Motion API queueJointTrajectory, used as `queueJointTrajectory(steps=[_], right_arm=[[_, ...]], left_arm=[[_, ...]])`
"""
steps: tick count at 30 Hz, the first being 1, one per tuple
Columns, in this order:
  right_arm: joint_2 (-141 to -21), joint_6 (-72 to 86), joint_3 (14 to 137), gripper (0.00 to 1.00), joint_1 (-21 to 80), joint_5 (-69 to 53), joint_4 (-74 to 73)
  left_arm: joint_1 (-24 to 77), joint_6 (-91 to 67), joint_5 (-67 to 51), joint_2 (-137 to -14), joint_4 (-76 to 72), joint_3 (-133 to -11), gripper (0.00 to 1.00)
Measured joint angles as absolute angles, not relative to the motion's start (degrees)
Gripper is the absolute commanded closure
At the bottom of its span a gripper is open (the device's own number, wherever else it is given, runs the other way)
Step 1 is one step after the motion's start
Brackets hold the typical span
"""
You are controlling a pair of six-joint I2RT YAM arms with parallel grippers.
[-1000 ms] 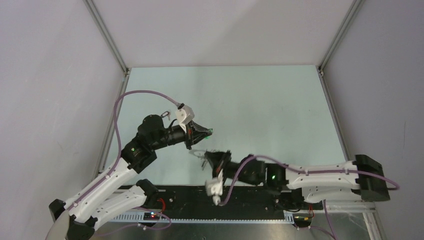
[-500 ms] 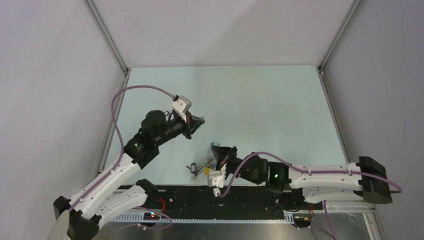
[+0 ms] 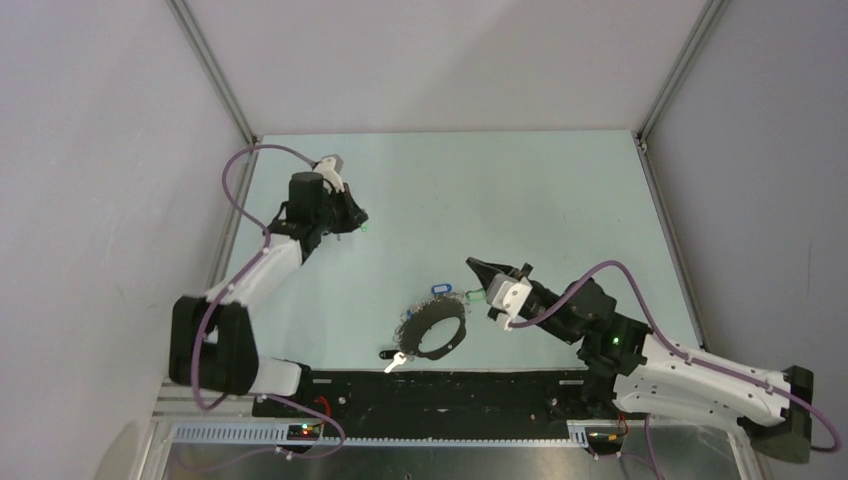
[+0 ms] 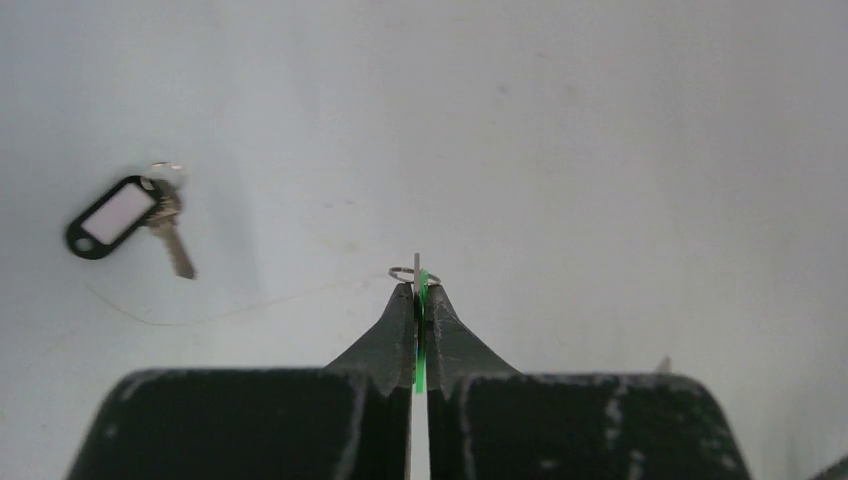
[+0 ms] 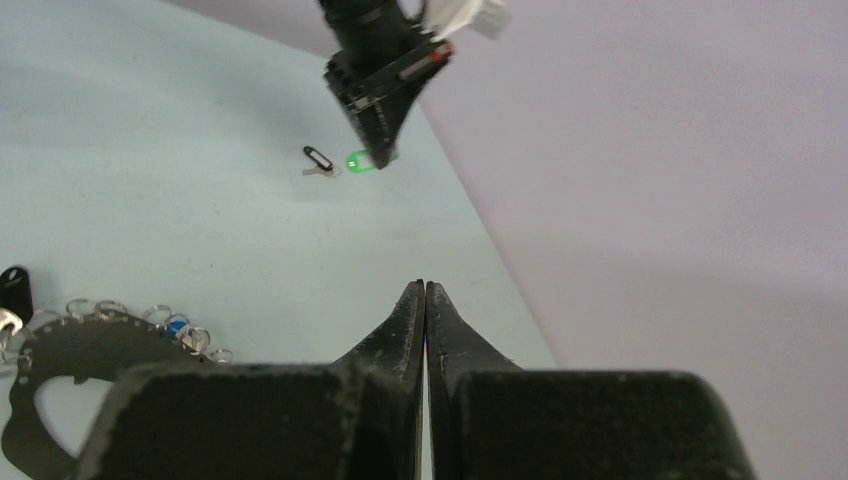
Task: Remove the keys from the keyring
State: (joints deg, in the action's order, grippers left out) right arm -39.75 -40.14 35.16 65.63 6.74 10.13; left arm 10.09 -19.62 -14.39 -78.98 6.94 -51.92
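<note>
Keyring (image 3: 437, 335) lies on the bench (image 3: 560, 200) seen from above, a blue-tagged key (image 3: 441, 291) just behind it and the left pincer (image 3: 352, 221) well away. Left wrist: that pincer is clamped on a green-tagged key (image 4: 421, 285), and a black-tagged key (image 4: 118, 214) lies freed. Right wrist: the right pincer (image 5: 425, 295) is pressed together, empty. Small empty rings crowd the keyring, so little remains, I reckon.

Your left arm (image 3: 260, 267) and right arm (image 3: 700, 378): white shells, black joint housings; one purple cable (image 3: 232, 175) looped along each; green light (image 3: 617, 340) on the right. Your fingers (image 4: 385, 345): black tapered wedges, pale scuffs at the base.
</note>
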Motion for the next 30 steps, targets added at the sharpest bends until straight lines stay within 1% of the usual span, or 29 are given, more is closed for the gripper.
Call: queueJointTrajectory(steps=[6, 7, 8, 9, 10, 11, 12, 13, 14, 15, 16, 17, 18, 19, 20, 22, 24, 26, 30], right_arm=[[-36.6, -33.0, 35.2, 1.00, 62.0, 1.4, 6.6], [-36.4, -31.9, 35.2, 1.00, 61.5, 0.6, 6.1], [-36.4, -31.0, 35.2, 1.00, 61.1, -0.2, 5.6], [-36.4, -29.7, 35.2, 1.00, 60.5, -1.1, 5.0], [-36.5, -28.8, 35.2, 1.00, 59.9, -1.7, 4.5], [-36.7, -27.6, 35.2, 0.97, 59.1, -2.5, 3.9], [-36.9, -26.3, 35.2, 0.83, 58.2, -3.1, 3.4], [-37.3, -25.0, 35.2, 0.75, 57.3, -3.9, 3.0], [-37.7, -23.5, 35.2, 0.59, 56.3, -4.6, 2.5], [-38.0, -22.3, 35.2, 0.52, 55.4, -5.1, 2.0], [-38.4, -20.9, 35.2, 0.42, 54.2, -5.8, 1.6], [-39.0, -19.2, 35.2, 0.39, 52.8, -6.1, 1.1], [-39.6, -17.1, 35.1, 0.30, 51.2, -6.0, 0.9], [-40.1, -15.2, 35.0, 0.24, 49.9, -5.4, 0.7], [-40.6, -12.7, 34.9, 0.13, 48.4, -4.6, 0.7], [-41.3, -6.8, 34.5, 0.03, 45.9, -0.3, 0.7], [-41.6, 0.5, 34.1, 0.01, 43.2, 6.4, 0.6], [-41.4, 6.9, 34.0, 0.01, 40.1, 11.5, 0.3], [-39.3, 16.2, 34.0, 0.01, 32.3, 13.1, -2.5]], left_arm=[[2.4, -22.7, -13.9, -92.5, 7.7, -56.3, 1.00], [1.5, -22.7, -13.4, -94.3, 8.3, -57.2, 0.97], [1.0, -22.7, -12.9, -95.7, 8.7, -58.0, 0.88], [0.5, -22.7, -12.1, -97.4, 9.5, -59.2, 0.68], [0.1, -22.6, -11.9, -98.6, 9.8, -60.0, 0.61], [-0.3, -22.4, -11.7, -99.8, 10.2, -61.0, 0.50], [-0.6, -22.4, -11.5, -100.6, 10.5, -61.8, 0.45], [-0.8, -22.4, -11.2, -100.9, 10.7, -62.3, 0.32], [-1.0, -22.5, -10.9, -100.9, 10.9, -62.4, 0.21], [-1.1, -22.6, -10.6, -100.6, 11.0, -62.4, 0.11], [-1.1, -22.5, -10.3, -100.2, 11.2, -62.4, 0.09], [-1.1, -22.8, -9.7, -99.4, 11.5, -62.3, 0.04], [-1.1, -23.0, -9.3, -98.2, 11.7, -62.0, 0.02], [-1.0, -23.2, -9.0, -96.2, 11.9, -61.3, 0.01], [-0.8, -23.5, -8.7, -94.2, 12.3, -60.6, 0.01], [0.3, -24.4, -7.5, -87.4, 13.1, -58.7, 0.00], [2.4, -25.8, -6.2, -79.3, 13.9, -57.1, 0.00], [4.0, -27.4, -5.9, -71.7, 13.8, -55.2, 0.00], [4.8, -29.3, -5.1, -57.6, 13.8, -49.8, 0.00]])
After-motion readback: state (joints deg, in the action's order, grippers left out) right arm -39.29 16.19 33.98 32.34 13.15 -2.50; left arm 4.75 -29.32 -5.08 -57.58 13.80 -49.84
